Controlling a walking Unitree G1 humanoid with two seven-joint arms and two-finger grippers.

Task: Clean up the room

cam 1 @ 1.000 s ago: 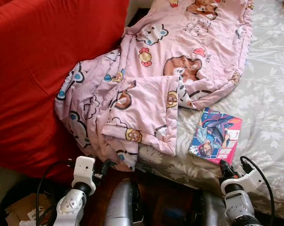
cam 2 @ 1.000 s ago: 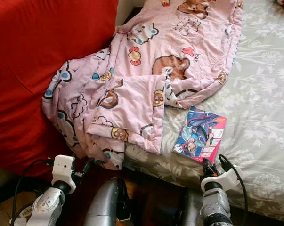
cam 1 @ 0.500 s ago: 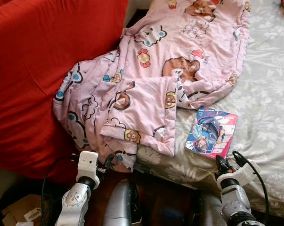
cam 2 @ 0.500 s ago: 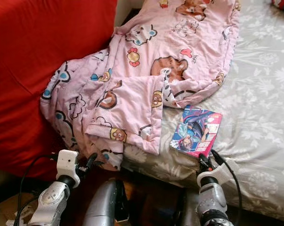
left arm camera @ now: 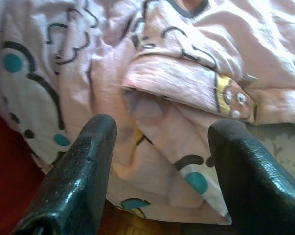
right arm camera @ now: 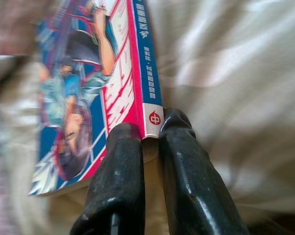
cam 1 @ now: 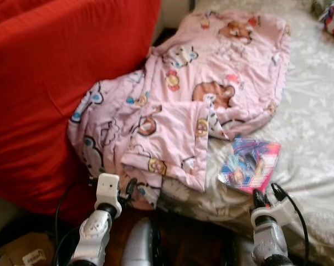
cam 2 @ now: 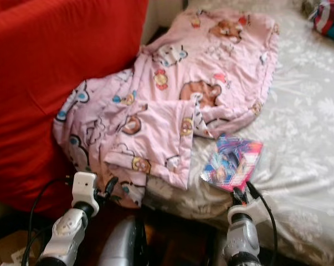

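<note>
At lower right of the head view: right gripper (cam 1: 259,198), fingers pressed nearly together, tips at the near corner of the comic book (cam 1: 250,164). Wrist view confirms fingertips (right arm camera: 172,117) meeting the book's spine corner (right arm camera: 148,117); whether the cover is actually pinched cannot be told. Book flat on the grey floral bedsheet (cam 1: 316,122), right of centre, just beside the folded edge of the pink cartoon quilt (cam 1: 183,111), apparently not touching it.

At lower left: left gripper (cam 1: 125,188), fingers spread wide apart, holding nothing, just short of the quilt's hanging lower edge. Wrist view shows both fingers (left arm camera: 83,166) framing a fold of the quilt (left arm camera: 186,83) printed with cartoon figures.

Beyond: quilt rumpled from centre to upper right, draped off the bed's left side against the red fabric (cam 1: 56,83) filling the upper left. Cardboard (cam 1: 22,252) at bottom left corner. Striped object (cam 2: 327,19) at upper right corner.

Against a second ago: whole picture shifted and blurred, camera moved; right gripper still at the book; left gripper raised nearer the quilt edge.
</note>
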